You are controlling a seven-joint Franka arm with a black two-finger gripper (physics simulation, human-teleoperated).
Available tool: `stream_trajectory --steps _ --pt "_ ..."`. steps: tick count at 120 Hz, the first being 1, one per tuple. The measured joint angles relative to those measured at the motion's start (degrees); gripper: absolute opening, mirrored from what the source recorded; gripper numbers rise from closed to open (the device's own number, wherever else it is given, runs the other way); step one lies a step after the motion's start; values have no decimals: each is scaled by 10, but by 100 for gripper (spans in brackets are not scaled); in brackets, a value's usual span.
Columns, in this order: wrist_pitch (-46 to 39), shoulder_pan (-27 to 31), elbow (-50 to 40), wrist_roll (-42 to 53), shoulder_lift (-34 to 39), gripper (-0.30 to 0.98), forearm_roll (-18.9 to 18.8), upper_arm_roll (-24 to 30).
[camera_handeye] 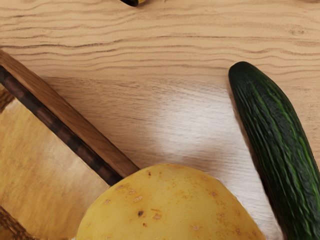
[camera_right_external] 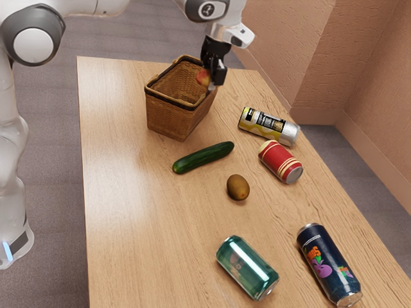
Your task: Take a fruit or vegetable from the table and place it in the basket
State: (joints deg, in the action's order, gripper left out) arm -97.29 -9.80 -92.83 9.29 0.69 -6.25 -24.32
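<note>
Pinkish-tan walls and a grey carpet surrounded the pale wooden bench where we worked. We had our pincer closed around a red-and-yellow fruit, raised at the wicker basket's rim, on the exterior view's right; we could not tell whether fruit and rim touched. Near the basket, we saw a cucumber lying on the bench, with a brown kiwi close by. Toward the exterior view's right lay a yellow-and-silver can and, just beside it, a red can. Nearer that camera, we saw a green can and a dark blue can, both on their sides.
</note>
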Motion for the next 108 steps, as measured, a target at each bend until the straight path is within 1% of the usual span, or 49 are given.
stream_trajectory --steps 31,108 --pt "14 17 12 1 1 33 0 -3" --pt "32 -58 13 5 2 33 0 -47"
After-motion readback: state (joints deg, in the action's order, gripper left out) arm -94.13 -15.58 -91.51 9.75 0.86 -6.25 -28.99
